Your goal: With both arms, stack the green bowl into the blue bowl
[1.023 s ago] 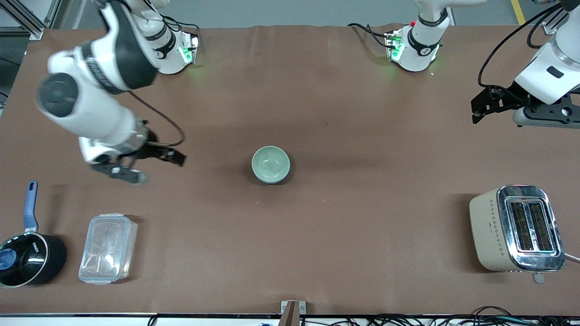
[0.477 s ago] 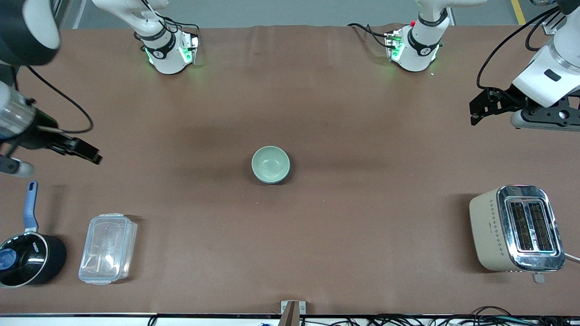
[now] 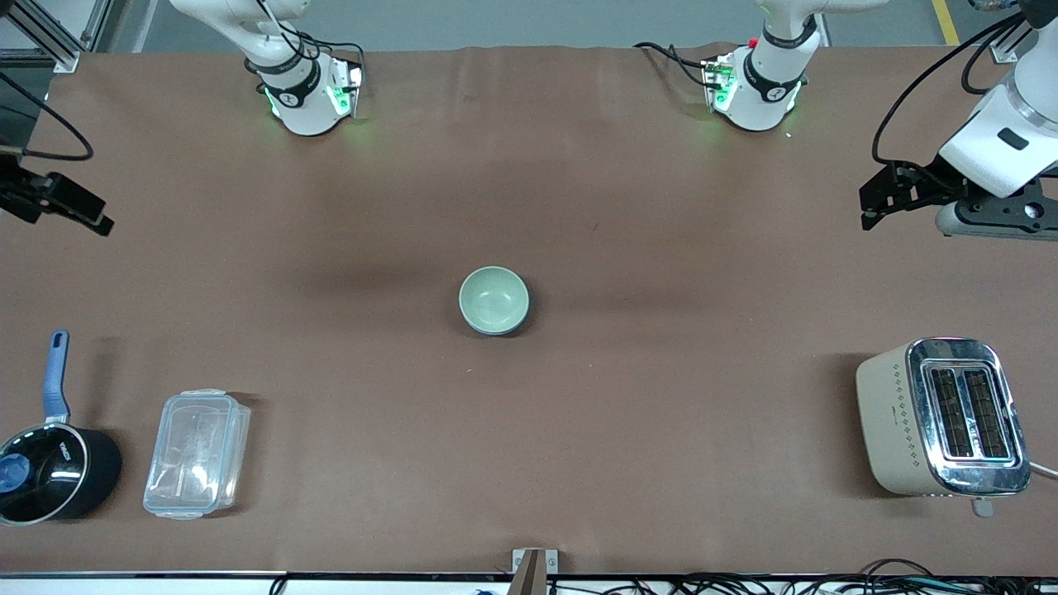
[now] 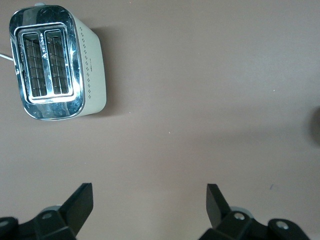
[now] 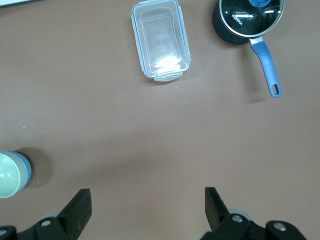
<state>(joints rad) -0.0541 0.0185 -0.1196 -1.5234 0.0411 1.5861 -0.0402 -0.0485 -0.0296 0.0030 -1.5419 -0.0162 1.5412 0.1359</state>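
A brown tabletop [image 3: 628, 388] fills the scene. The right end effector [image 5: 145, 210] and left end effector [image 4: 149, 206] hang wide apart, empty, over their ends. The green bowl [image 3: 493, 298] sits nested in the blue bowl [image 5: 26, 171] mid-table; both arms should simply stay clear.

Right gripper [image 5: 145, 207]: I see it pulled back from near the bowls to the table edge at its own end, fingers spread.
Left gripper [image 4: 150, 205]: barely shifted.

Brown-covered table [image 3: 579, 430], grey floor [image 3: 496, 21] along its top edge.
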